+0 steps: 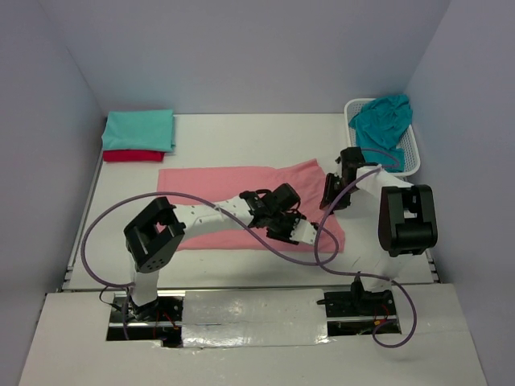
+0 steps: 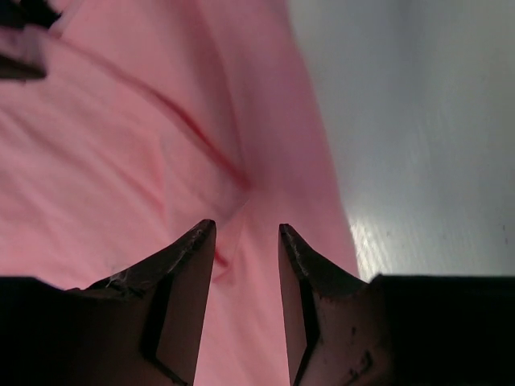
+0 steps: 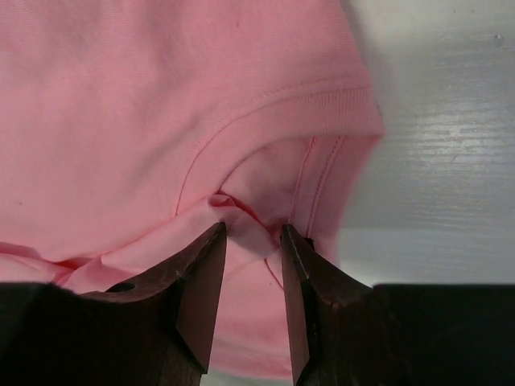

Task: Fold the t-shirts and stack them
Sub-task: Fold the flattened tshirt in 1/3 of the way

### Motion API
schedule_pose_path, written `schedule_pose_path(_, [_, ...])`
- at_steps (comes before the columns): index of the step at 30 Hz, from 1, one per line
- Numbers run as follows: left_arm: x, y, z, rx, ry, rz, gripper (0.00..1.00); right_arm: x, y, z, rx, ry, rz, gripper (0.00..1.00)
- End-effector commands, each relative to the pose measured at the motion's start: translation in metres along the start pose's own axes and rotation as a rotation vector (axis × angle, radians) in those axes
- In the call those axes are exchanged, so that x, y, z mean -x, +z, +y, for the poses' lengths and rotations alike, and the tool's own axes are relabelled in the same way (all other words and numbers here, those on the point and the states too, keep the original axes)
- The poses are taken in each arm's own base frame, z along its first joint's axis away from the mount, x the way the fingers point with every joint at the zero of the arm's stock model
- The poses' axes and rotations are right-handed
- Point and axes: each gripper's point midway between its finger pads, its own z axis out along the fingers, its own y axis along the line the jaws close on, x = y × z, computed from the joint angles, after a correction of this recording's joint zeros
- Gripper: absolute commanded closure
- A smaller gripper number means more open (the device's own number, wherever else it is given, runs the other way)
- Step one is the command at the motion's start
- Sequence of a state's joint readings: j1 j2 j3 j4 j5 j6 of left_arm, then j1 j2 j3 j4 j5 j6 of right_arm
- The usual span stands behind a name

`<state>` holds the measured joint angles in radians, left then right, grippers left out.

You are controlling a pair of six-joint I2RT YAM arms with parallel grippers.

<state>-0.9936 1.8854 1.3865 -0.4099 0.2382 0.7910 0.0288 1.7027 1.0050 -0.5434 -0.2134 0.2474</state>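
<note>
A salmon pink t-shirt (image 1: 217, 186) lies spread across the middle of the table. My left gripper (image 1: 306, 233) is low over its near right corner. In the left wrist view this gripper (image 2: 245, 229) is open, with flat pink cloth (image 2: 145, 145) under the gap. My right gripper (image 1: 331, 199) is at the shirt's right edge. Seen from the right wrist, it (image 3: 253, 229) is closing on a raised pucker of the pink t-shirt (image 3: 161, 96) just below the collar seam. A folded mint-teal t-shirt (image 1: 138, 129) lies on a crimson one (image 1: 133, 156) at the back left. The darker teal t-shirt (image 1: 385, 119) is crumpled in the basket.
The white lattice basket (image 1: 412, 157) stands at the back right, just behind the right arm. Grey walls close in the table on three sides. A purple cable (image 1: 265, 241) loops from the left arm over the shirt's near edge.
</note>
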Motion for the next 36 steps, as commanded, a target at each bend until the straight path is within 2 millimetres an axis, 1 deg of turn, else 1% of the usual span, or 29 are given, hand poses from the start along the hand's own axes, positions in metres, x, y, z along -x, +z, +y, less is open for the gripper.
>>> schedule_pose_path(1, [0.024,0.018,0.006,0.034,0.116,-0.087,0.51,0.022,-0.002,0.007,0.01,-0.04,-0.057,0.59])
schedule_pose_path(4, [0.017,0.031,0.001,0.03,0.144,-0.073,0.51,0.02,0.0,0.007,0.012,-0.038,-0.045,0.6])
schedule_pose_path(5, [0.015,0.033,0.002,0.039,0.139,-0.066,0.52,0.02,0.0,0.007,0.011,-0.041,-0.044,0.6])
schedule_pose_path(6, [0.008,0.036,0.006,0.065,0.133,-0.04,0.54,0.021,0.0,0.007,0.012,-0.041,-0.045,0.6])
schedule_pose_path(7, [0.007,0.036,0.008,0.077,0.151,-0.033,0.55,0.021,0.0,0.007,0.012,-0.043,-0.045,0.6])
schedule_pose_path(8, [0.0,0.037,0.009,0.088,0.155,-0.004,0.56,0.02,0.001,0.007,0.013,-0.044,-0.045,0.61])
schedule_pose_path(11, [-0.009,0.037,0.015,0.125,0.156,0.034,0.64,0.02,0.002,0.007,0.015,-0.044,-0.041,0.61])
schedule_pose_path(14, [-0.011,0.036,0.018,0.131,0.152,0.04,0.66,0.018,0.003,0.006,0.016,-0.048,-0.038,0.61])
schedule_pose_path(15, [-0.011,0.037,0.019,0.131,0.148,0.04,0.67,0.018,0.004,0.006,0.017,-0.046,-0.036,0.63])
schedule_pose_path(16, [-0.009,0.039,0.016,0.117,0.137,0.03,0.68,0.017,0.005,0.006,0.018,-0.047,-0.034,0.64])
schedule_pose_path(17, [-0.003,0.038,0.018,0.117,0.129,0.017,0.69,0.017,0.005,0.006,0.017,-0.051,-0.031,0.65])
schedule_pose_path(18, [-0.003,0.039,0.016,0.099,0.121,0.016,0.7,0.017,0.005,0.006,0.018,-0.048,-0.031,0.66])
schedule_pose_path(20, [0.003,0.04,0.013,0.083,0.12,0.0,0.76,0.017,0.005,0.005,0.015,-0.049,-0.03,0.69])
schedule_pose_path(21, [0.005,0.042,0.011,0.08,0.123,-0.002,0.83,0.017,0.005,0.005,0.013,-0.049,-0.031,0.72])
schedule_pose_path(23, [0.005,0.043,0.012,0.084,0.124,0.001,0.96,0.018,0.004,0.002,-0.005,-0.05,-0.033,0.73])
schedule_pose_path(24, [0.004,0.045,0.01,0.079,0.125,0.002,1.0,0.018,0.004,0.001,-0.009,-0.053,-0.036,0.74])
schedule_pose_path(26, [0.003,0.046,0.008,0.07,0.127,0.006,1.0,0.019,0.003,0.001,-0.015,-0.054,-0.036,0.77])
schedule_pose_path(28, [0.003,0.045,0.009,0.071,0.13,0.009,1.0,0.019,0.003,0.0,-0.021,-0.054,-0.039,0.85])
schedule_pose_path(29, [0.004,0.043,0.011,0.076,0.129,0.011,1.0,0.019,0.003,0.0,-0.024,-0.054,-0.036,0.9])
schedule_pose_path(32, [0.009,0.035,0.02,0.098,0.097,0.015,1.0,0.021,-0.003,-0.004,-0.051,-0.051,-0.039,1.0])
schedule_pose_path(35, [0.017,0.017,0.031,0.077,0.046,-0.021,1.0,0.025,-0.015,-0.002,-0.055,-0.04,-0.068,1.0])
schedule_pose_path(36, [0.016,0.013,0.035,0.063,0.026,-0.038,1.0,0.026,-0.021,0.001,-0.049,-0.037,-0.085,1.0])
